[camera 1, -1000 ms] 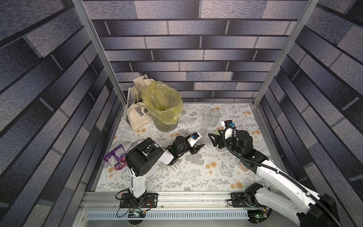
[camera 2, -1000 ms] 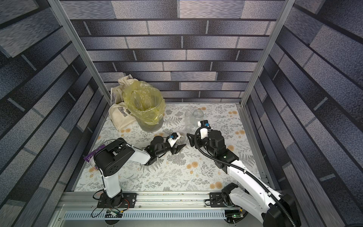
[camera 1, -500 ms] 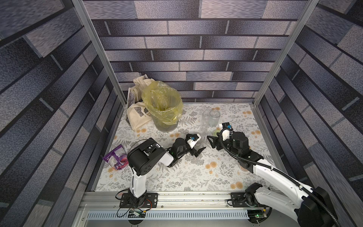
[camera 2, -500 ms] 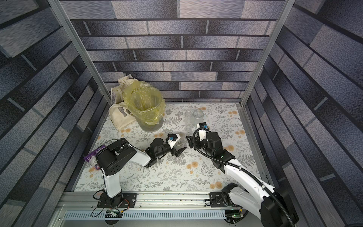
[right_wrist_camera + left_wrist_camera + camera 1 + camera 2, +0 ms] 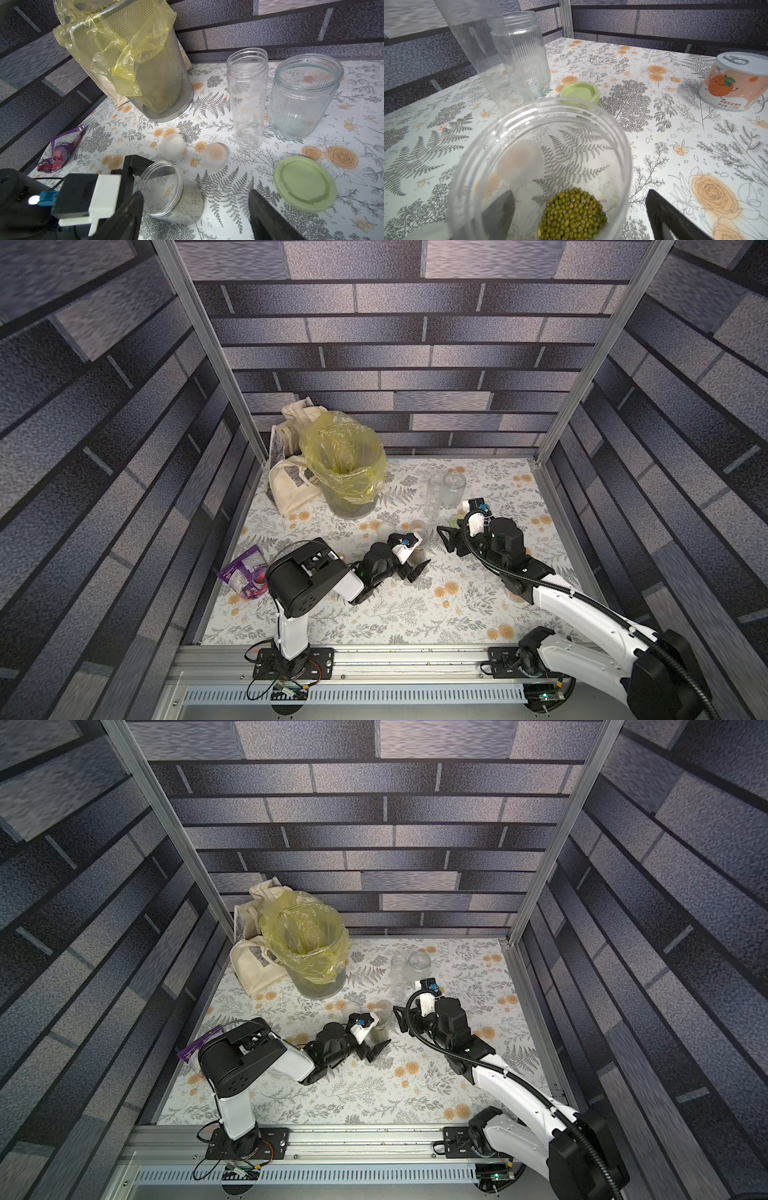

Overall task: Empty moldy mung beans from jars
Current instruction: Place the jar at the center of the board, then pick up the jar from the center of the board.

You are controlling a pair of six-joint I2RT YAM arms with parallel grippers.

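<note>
a: where are the beans point(image 5: 573, 212) to be found?
b: a small green heap is seen at the bottom of the short jar point(image 5: 166, 187), which is stood open-topped on the bench point(image 5: 415, 614), near the middle of the frame in both top views.
a: how is the left pincer point(image 5: 579, 191) set?
b: it is spread, with one finger placed on either side of the short jar. a gap is seen between the jar wall and one finger, so the jar is not pinched.
a: and the right pincer point(image 5: 195, 193)?
b: it is spread as well, with nothing caught between its fingers. it is held just right of the short jar in both top views.
a: what is placed further back?
b: the tall jar point(image 5: 247, 93) and the wide jar point(image 5: 303, 97) are stood upright side by side, open-topped, a little above and right of centre. a bin point(image 5: 345, 472) lined with a yellow bag is seen to the upper left of them.
a: and the lids?
b: one frosted lid point(image 5: 172, 143) and another point(image 5: 214, 153) are laid between the bin and the short jar. a green lid point(image 5: 304, 185) is laid flat near the wide jar.
</note>
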